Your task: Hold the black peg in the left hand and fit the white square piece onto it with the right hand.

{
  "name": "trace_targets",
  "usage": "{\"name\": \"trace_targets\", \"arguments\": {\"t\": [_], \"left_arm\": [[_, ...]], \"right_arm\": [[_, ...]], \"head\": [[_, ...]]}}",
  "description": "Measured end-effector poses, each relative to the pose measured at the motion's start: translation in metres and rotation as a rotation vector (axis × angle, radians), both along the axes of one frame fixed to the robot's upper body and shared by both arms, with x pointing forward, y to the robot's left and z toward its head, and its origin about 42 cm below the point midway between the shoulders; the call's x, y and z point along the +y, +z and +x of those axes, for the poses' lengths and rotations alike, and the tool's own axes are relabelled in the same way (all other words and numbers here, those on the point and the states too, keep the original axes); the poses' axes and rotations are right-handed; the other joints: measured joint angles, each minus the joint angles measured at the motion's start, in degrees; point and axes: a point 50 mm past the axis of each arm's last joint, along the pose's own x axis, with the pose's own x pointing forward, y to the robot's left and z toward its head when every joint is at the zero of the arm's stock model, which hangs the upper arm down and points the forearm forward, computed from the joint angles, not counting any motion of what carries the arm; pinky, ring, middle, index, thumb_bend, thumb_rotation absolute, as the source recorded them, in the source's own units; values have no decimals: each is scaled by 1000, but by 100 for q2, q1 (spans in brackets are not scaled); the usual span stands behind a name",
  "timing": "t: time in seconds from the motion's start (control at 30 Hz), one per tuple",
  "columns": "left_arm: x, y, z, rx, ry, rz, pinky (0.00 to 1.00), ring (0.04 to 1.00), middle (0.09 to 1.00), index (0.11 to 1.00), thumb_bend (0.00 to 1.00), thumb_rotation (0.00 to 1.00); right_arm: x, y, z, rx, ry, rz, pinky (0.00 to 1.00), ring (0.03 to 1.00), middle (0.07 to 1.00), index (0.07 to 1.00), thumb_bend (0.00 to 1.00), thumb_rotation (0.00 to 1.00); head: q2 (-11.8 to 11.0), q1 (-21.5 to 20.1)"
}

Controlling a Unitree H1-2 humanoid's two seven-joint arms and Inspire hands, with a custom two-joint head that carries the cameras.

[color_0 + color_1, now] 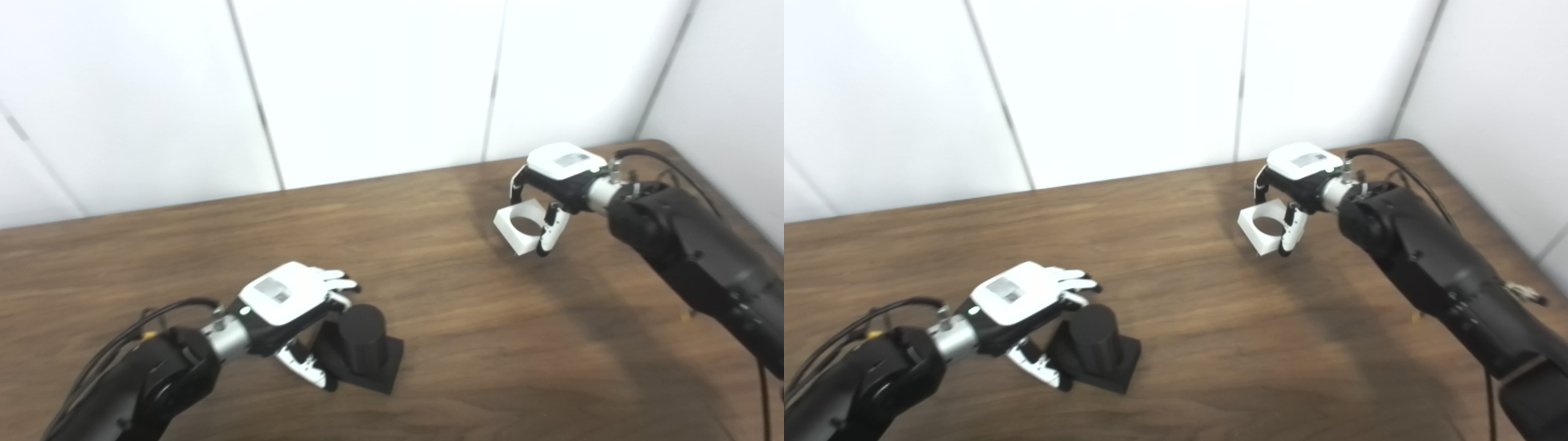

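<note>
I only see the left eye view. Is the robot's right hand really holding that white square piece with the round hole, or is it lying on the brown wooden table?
Observer: The right eye view shows the white square piece tilted, pinched in the right hand, seemingly clear of the brown wooden table.
Operator: And the black peg?
Observer: The black peg stands on the table. The left hand is beside it, with a gap between palm and peg.

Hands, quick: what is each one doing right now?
Left hand: open, fingers around the black peg, not clearly gripping.
Right hand: shut on the white square piece.
</note>
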Motion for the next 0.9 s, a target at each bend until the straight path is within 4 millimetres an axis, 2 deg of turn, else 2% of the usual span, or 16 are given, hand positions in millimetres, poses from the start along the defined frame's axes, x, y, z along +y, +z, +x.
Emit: {"name": "trace_targets", "arguments": {"t": [0.07, 0.23, 0.33, 0.77, 0.9], "left_arm": [[-2, 0, 0, 4, 4, 0, 888, 935, 905, 491, 524, 68], [-7, 0, 1, 9, 9, -1, 873, 932, 904, 492, 524, 70], [-8, 1, 2, 12, 14, 3, 879, 934, 906, 492, 524, 70], [-12, 3, 4, 15, 13, 24, 876, 931, 904, 492, 523, 71], [-12, 4, 4, 15, 13, 24, 882, 931, 892, 492, 523, 71]], "right_arm": [[10, 8, -6, 4, 44, 4, 779, 810, 747, 479, 522, 125], [30, 18, -14, -2, 134, 36, 685, 775, 738, 478, 522, 127], [39, 22, -19, 2, 173, 42, 668, 771, 739, 478, 523, 129], [84, 58, -44, -5, 364, 53, 665, 778, 748, 479, 523, 130], [90, 64, -50, -4, 400, 63, 660, 774, 744, 478, 523, 130]], "head": [[27, 44], [105, 228], [132, 299], [202, 413], [220, 440]]}}
